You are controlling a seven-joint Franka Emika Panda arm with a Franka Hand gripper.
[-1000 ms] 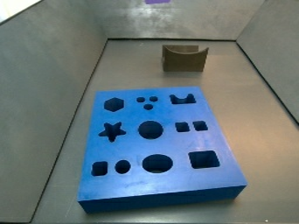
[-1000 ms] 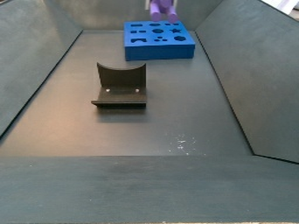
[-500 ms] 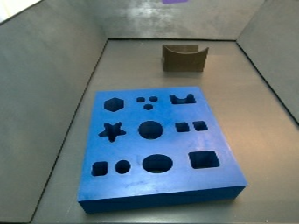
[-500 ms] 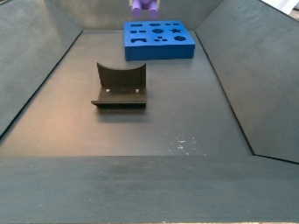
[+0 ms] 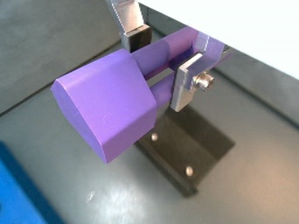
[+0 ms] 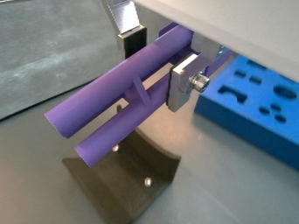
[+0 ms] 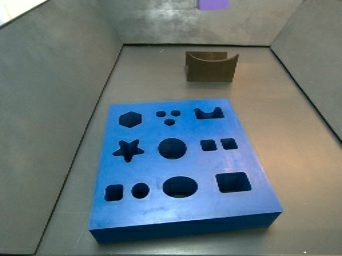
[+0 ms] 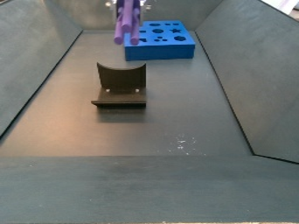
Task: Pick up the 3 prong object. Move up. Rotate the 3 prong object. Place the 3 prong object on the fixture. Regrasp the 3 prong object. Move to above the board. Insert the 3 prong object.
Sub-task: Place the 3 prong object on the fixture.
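Observation:
My gripper (image 5: 162,61) is shut on the 3 prong object (image 5: 111,101), a light-purple peg lying crosswise between the silver fingers (image 5: 187,83). Its blocky base fills a wrist view. Its long prongs (image 6: 100,118) point away from the gripper (image 6: 156,66). In a side view the 3 prong object (image 8: 125,22) is held level, high above the far side of the fixture (image 8: 119,86). In a side view only its tip (image 7: 211,4) shows at the upper edge, above the fixture (image 7: 211,65). The blue board (image 7: 181,160) lies on the floor, also visible as the board (image 8: 160,39).
Grey sloping walls (image 8: 41,70) enclose the dark floor. Directly under the held piece lies the fixture's base plate (image 5: 184,162) with its screw holes. A corner of the board (image 6: 257,96) sits beside the fixture (image 6: 128,175).
The gripper has carried the 3 prong object away from above the board toward the fixture. It now hangs lower and longer in a side view.

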